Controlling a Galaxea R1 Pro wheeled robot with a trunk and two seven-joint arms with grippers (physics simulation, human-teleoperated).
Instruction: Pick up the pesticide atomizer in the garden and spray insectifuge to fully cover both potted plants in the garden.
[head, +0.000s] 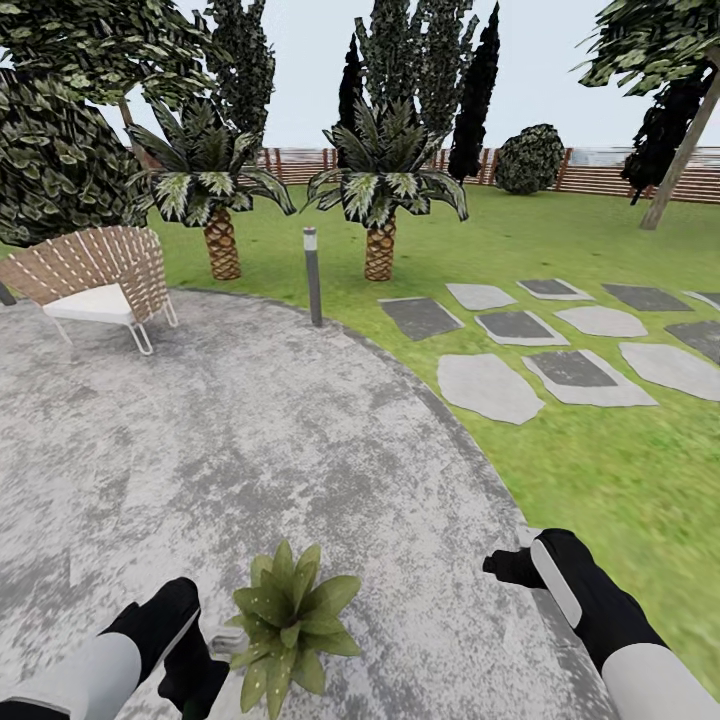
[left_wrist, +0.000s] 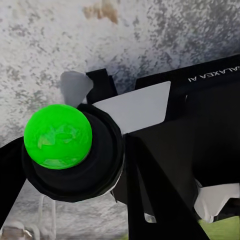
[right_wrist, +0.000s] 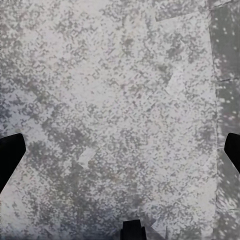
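The spray bottle (left_wrist: 67, 150) is clamped between the fingers of the left gripper (head: 195, 665), its bright green cap (left_wrist: 57, 136) facing the wrist camera. A potted plant (head: 288, 625) stands just beside this gripper, on its inner side, on the grey stone patio (head: 250, 440). The right gripper (head: 512, 566) hangs over bare patio near the lawn (head: 600, 460), its fingers spread wide and holding nothing.

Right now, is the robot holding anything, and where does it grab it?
The left gripper holds the pesticide atomizer near its bright green top. The right gripper is open and empty.
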